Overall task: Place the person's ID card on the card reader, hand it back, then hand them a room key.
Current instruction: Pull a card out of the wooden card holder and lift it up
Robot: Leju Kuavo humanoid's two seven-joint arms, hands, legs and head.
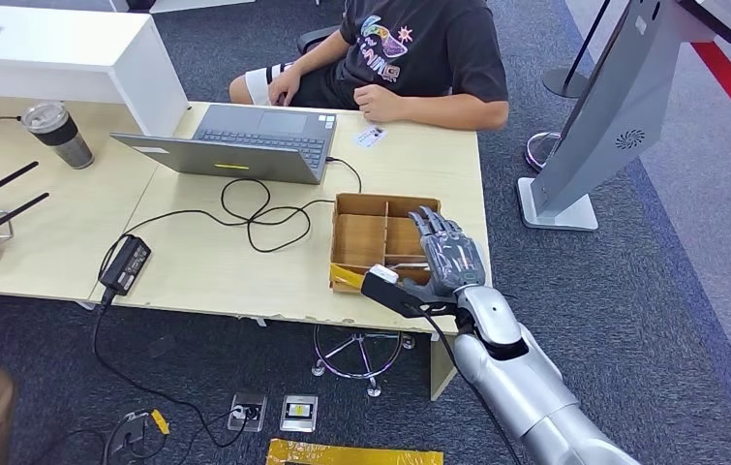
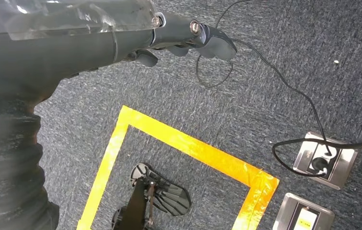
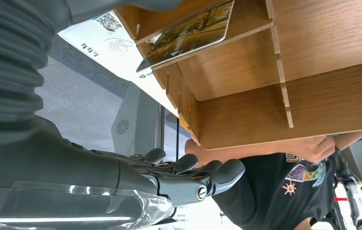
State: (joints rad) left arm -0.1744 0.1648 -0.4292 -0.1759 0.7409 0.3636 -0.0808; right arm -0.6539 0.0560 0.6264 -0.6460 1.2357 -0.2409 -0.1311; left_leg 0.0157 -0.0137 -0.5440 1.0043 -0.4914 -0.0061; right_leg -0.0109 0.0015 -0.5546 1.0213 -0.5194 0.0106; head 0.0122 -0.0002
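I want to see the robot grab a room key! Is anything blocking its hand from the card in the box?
Nothing visible blocks it. The right hand hovers over the open-topped wooden box, holding nothing. The room key card leans inside one compartment, with only the box's thin dividers beside it.

Even, bright indoor light from overhead; shadows are soft and short, as under the laptop (image 1: pixel 245 143) and beside the box (image 1: pixel 380 237). The head view is sharp across the table (image 1: pixel 206 262), with slight bending of straight lines toward the edges. Both wrist views show white glare streaks on a clear wrap over the near, blurred hand cover; the carpet (image 2: pixel 265 57) stays crisp.
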